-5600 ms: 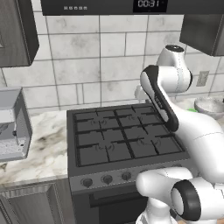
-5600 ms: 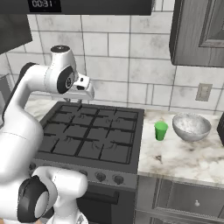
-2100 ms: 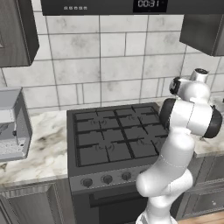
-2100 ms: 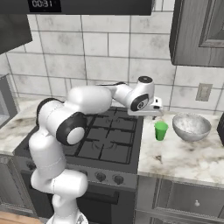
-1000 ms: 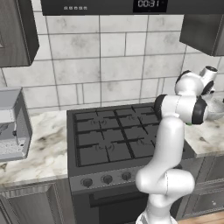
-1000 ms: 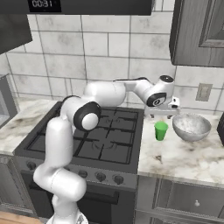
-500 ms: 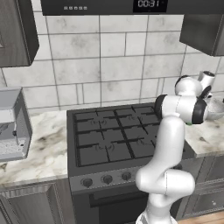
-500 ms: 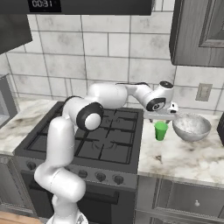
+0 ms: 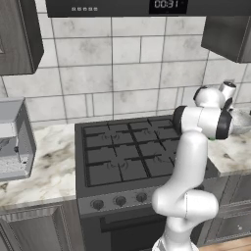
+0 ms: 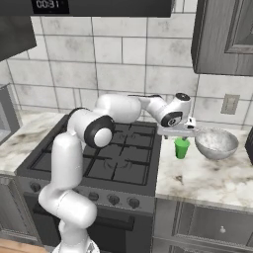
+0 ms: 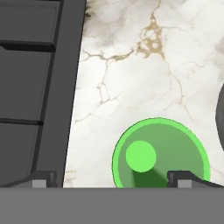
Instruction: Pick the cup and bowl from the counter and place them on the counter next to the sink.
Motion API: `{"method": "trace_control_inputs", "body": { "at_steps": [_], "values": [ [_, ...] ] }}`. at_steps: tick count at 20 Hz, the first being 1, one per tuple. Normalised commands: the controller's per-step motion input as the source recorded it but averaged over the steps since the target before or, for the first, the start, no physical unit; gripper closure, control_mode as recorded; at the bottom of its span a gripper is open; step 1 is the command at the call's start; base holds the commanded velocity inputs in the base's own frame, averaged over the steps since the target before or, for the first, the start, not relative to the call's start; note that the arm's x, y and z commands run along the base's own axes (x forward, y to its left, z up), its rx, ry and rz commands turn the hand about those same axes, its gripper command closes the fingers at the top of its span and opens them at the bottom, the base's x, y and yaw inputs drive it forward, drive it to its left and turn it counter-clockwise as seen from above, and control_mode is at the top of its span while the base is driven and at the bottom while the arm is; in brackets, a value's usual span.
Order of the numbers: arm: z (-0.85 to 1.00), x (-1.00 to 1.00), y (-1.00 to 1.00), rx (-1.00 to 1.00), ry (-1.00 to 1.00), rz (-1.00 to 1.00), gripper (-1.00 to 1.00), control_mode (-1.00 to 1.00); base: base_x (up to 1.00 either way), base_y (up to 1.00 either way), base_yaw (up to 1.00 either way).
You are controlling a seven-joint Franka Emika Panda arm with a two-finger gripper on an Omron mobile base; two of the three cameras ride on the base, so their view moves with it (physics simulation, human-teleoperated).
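The green cup (image 10: 181,148) stands upright on the white marble counter (image 10: 197,180), just right of the stove. My gripper (image 10: 179,135) hangs open directly over it, a short way above its rim. Looking straight down in the hand view, the cup's mouth lies partly under my right fingertip (image 11: 183,178); the gripper (image 11: 113,179) holds nothing. The pale mottled bowl (image 10: 216,143) sits on the counter to the cup's right, and its edge (image 11: 220,114) shows in the hand view. From the left base view my arm hides the cup, while part of the bowl (image 9: 241,122) shows. The sink is out of view.
The black stove top (image 10: 118,158) borders the cup's left side, also seen as the stove top (image 11: 35,87) from the hand. A dark object (image 10: 249,144) stands at the counter's far right. A wall outlet (image 10: 230,104) and an upper cabinet (image 10: 225,34) are behind. A grey appliance (image 9: 12,142) sits left of the stove.
The gripper has come down and shifted slightly left, from above and beside the cup to just over it. Its jaws stayed open. Cup and bowl have not moved.
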Motion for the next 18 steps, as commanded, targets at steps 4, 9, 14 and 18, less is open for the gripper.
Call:
{"method": "trace_control_inputs", "body": {
  "at_steps": [4, 9, 14, 18],
  "values": [
    [-0.28, 0.00, 0.00, 0.00, 0.00, 0.00, -1.00, -1.00, 0.00, 0.00, 0.00],
    [-0.23, 0.00, 0.00, 0.00, 0.00, 0.00, -1.00, -1.00, 0.00, 0.00, 0.00],
    [-0.12, 0.00, 0.00, 0.00, 0.00, 0.00, -1.00, -1.00, 0.00, 0.00, 0.00],
    [0.00, 0.00, 0.00, 0.00, 0.00, 0.00, -1.00, -1.00, 0.00, 0.00, 0.00]
  ]
}}
